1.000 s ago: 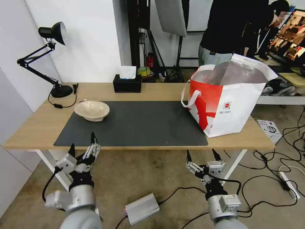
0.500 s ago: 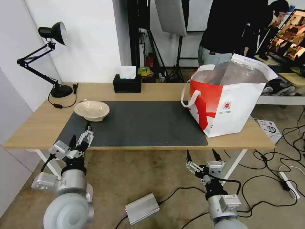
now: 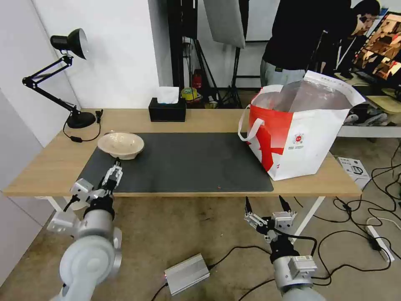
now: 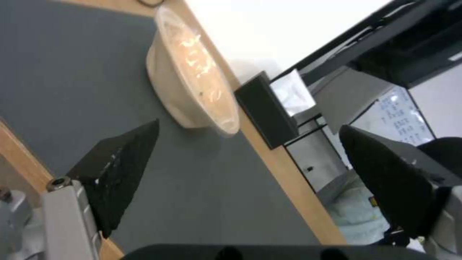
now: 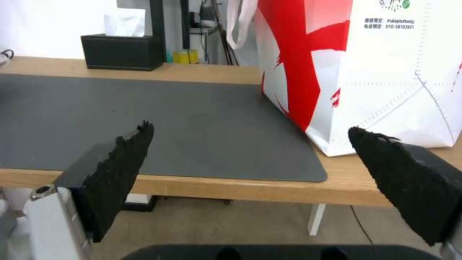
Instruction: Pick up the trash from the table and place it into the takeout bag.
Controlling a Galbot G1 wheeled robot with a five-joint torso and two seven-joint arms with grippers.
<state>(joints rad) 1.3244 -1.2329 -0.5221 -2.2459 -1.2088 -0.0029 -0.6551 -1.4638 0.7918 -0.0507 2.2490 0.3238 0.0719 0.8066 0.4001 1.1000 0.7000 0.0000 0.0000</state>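
A shallow beige bowl [image 3: 121,144] sits at the far left end of the dark grey mat [image 3: 188,163] on the light-wood table [image 3: 50,167]. My left gripper [image 3: 109,173] hovers open over the mat's front-left part, a short way in front of the bowl [image 4: 192,83], with nothing between its fingers [image 4: 120,169]. The white-and-red takeout bag [image 3: 309,138] stands open at the table's right end, its foil lining showing. In front of the table's front edge, my right gripper [image 3: 264,205] is held open and empty, facing the bag [image 5: 375,72].
A black tissue box [image 3: 167,110] stands at the table's back edge, behind the mat. At the back left corner is a black desk lamp [image 3: 62,75] with its cord. Cables and a silver box [image 3: 186,274] lie on the floor under the table.
My left gripper has sunk slightly and moved forward over the mat toward the bowl. The right arm has not moved.
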